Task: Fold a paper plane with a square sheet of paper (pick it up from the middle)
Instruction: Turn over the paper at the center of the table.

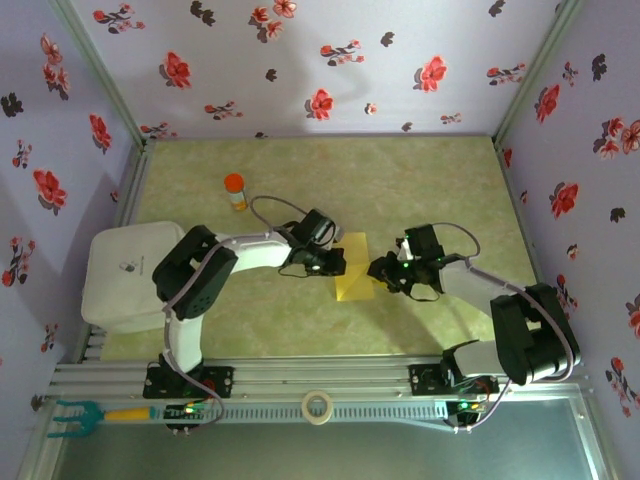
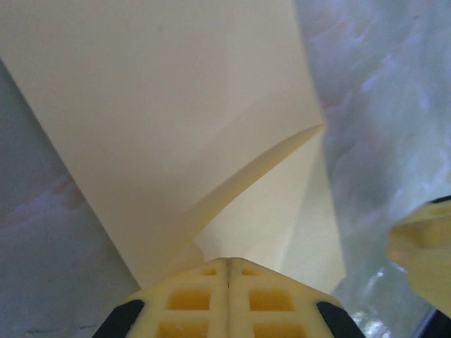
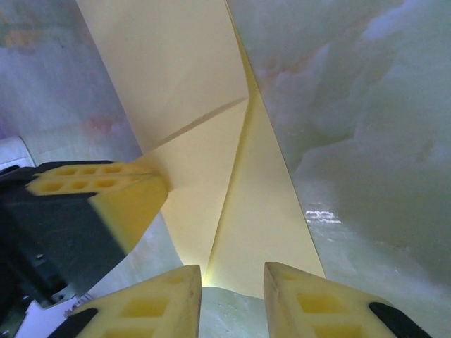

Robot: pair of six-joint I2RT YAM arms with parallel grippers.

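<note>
mid-table, on the green marbled table (image 1: pixel 420 180): the sheet of paper (image 1: pixel 354 280), yellow, partly folded into a pointed shape with creases, lying between the two arms' tips.

left gripper (image 1: pixel 327 262) at the paper's left side. from the left wrist view its two yellow pads are pressed flat together with no gap, and a raised flap of the sheet of paper (image 2: pixel 162 105) runs down into the seam between them. reads as pinched on that flap. the flap curls up off the layer beneath.

right gripper (image 1: pixel 384 272) at the paper's right side, close to the left one. from the right wrist view its fingers (image 3: pixel 310 296) stand apart, a clear gap between them, and the narrow end of the sheet lies flat in that gap. nothing clamped. the left arm's pad sits at the flap's edge on the left of that view.

small orange-capped bottle (image 1: pixel 234 190) upright, well apart, toward the far left. white case (image 1: pixel 120 275) at the left edge. tape roll (image 1: pixel 318 407) on the near rail.
</note>
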